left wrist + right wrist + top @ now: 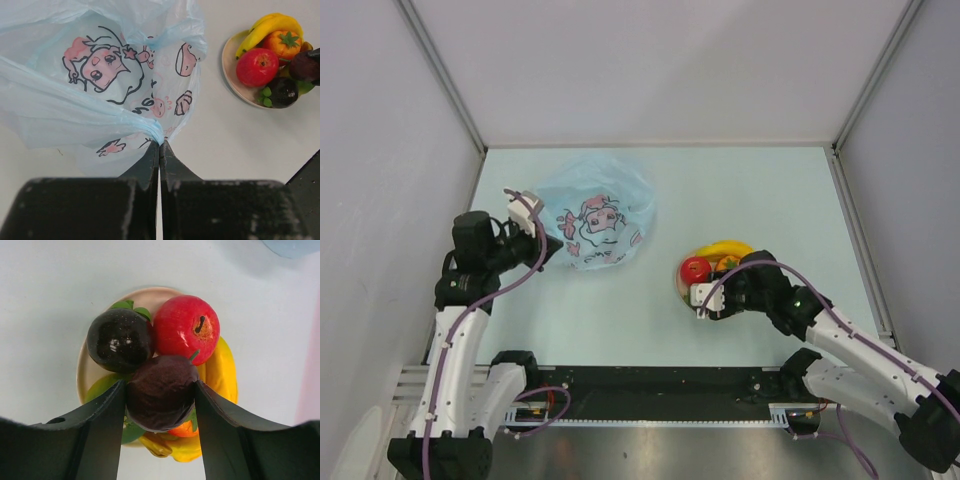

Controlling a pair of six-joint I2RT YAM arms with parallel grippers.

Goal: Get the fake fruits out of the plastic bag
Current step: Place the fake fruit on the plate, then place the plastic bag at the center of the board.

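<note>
the plate (84, 371) is the anchor here: the fruit is being gathered on it, and the right end effector (160, 390) hangs just over its pile, clamped on a dark purple fruit (161, 400), fingers pressed to either side of it. i'd say it is being brought down to join the rest. on the plate sit a red apple (186, 330), a glossy black fruit (120, 340) with green leaves, a banana (223, 371) along the edge and a green one (101, 386) low down.

well to the left of the plate, and a little farther out on the surface (740, 190), lies the plastic bag (592, 215). the left end effector (159, 150) is pinched together on a fold of its film, probably to anchor it and hold the mouth up.

the orange fruit (283, 42) is mostly covered from the right wrist view. whether the held fruit touches the pile, i can't tell. nothing shows through the crinkled film, so whether any fruit remains inside is unclear.
</note>
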